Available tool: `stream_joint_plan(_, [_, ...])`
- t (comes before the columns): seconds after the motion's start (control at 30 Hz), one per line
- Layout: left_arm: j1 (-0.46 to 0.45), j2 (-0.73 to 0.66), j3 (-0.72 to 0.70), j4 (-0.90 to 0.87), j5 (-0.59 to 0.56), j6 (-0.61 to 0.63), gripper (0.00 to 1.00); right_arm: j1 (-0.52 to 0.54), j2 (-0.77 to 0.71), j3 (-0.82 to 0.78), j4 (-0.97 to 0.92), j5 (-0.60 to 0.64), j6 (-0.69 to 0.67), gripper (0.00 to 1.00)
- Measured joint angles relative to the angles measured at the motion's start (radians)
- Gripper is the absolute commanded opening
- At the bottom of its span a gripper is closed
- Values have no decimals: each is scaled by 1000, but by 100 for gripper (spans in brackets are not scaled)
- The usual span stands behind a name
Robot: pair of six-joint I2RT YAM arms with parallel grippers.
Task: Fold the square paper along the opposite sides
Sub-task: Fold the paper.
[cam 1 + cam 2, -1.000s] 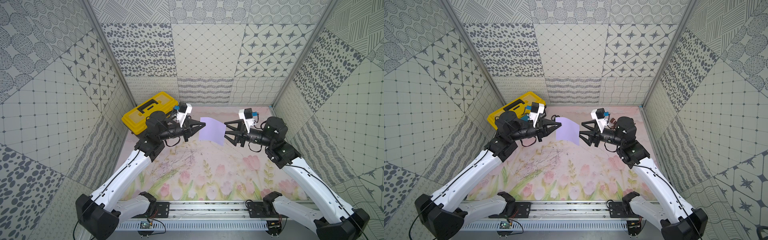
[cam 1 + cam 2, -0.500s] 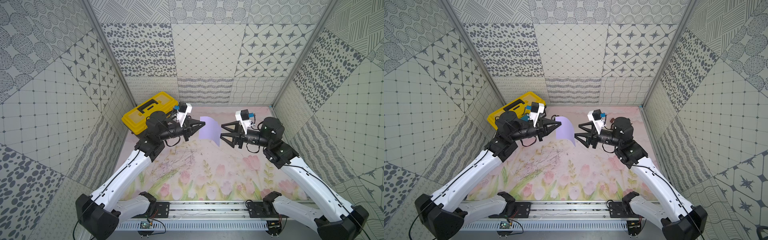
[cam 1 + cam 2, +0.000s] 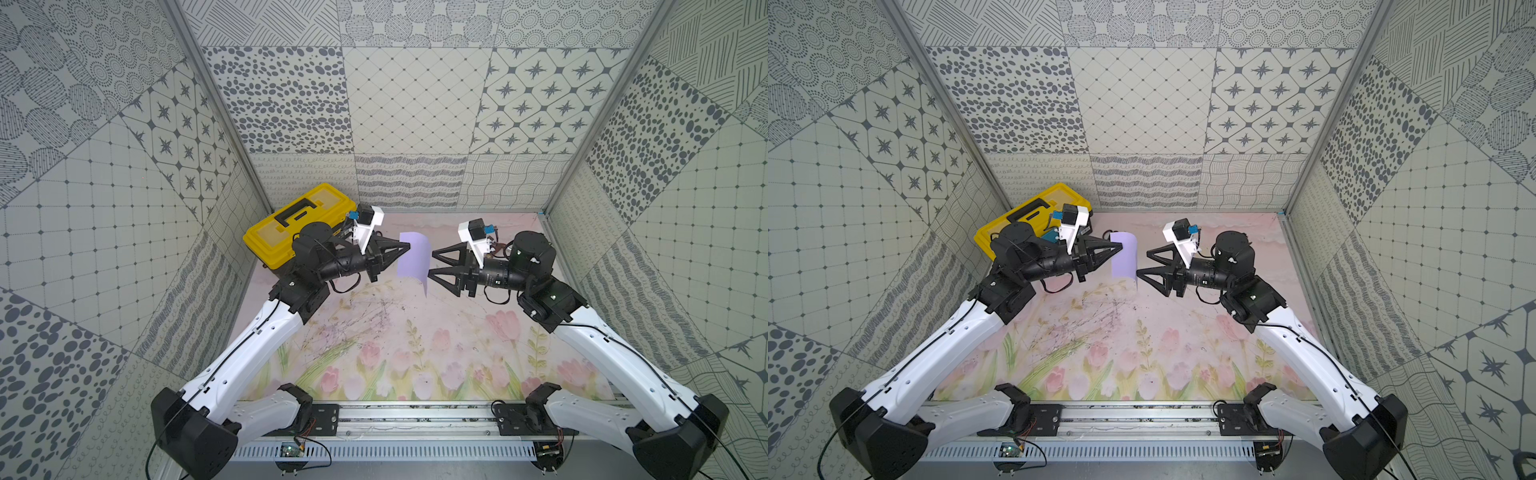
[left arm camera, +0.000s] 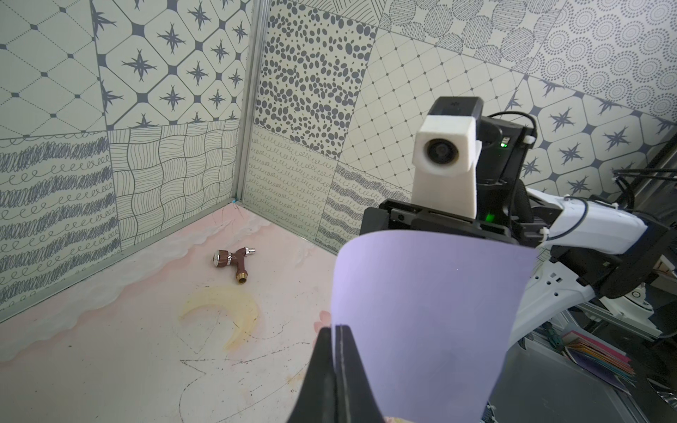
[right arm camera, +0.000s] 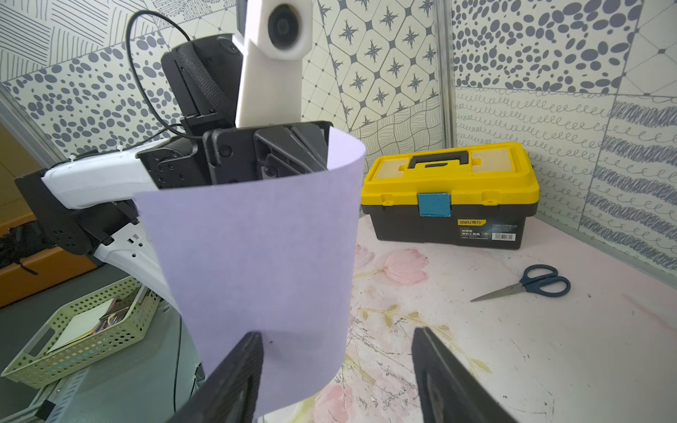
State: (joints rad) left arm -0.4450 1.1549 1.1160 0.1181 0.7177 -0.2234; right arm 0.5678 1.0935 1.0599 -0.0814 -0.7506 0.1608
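Obs.: the square paper [image 3: 413,259] [image 3: 1124,254] is off the table, held in the air over the far middle of the floral table mat [image 3: 374,340], between the two grippers. The sheet is lavender and unfolded, and it bows into a curve, with one corner hanging lower on the near side. No crease is visible.

Left gripper [image 3: 408,247] [image 3: 1121,248]: clenched on one edge of the paper. In the left wrist view the two black fingers [image 4: 322,351] are pressed together with the sheet [image 4: 428,322] pinched between them, and the paper fans out from that point.

Right gripper [image 3: 432,263] [image 3: 1143,262]: released, with the jaws spread wide and nothing gripped. Its tips face the free edge of the paper, just beside it. In the right wrist view the sheet [image 5: 252,263] reaches down in front of the gap between the fingers [image 5: 238,373], and one finger overlaps its lower edge. Whether that finger touches the paper cannot be told.

Surroundings: a yellow toolbox [image 3: 270,243] [image 5: 450,172] with a black base sits closed in the far left corner, behind the left arm. Scissors [image 5: 527,285] lie flat on the mat near the toolbox. A small brown tap fitting [image 4: 232,260] lies near the far right corner.
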Motion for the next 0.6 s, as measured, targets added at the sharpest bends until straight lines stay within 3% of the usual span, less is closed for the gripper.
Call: stream_joint_plan(0.6, [-16,-2,-28,-5,-14,9,0,45,87,25,46,3,-11,67])
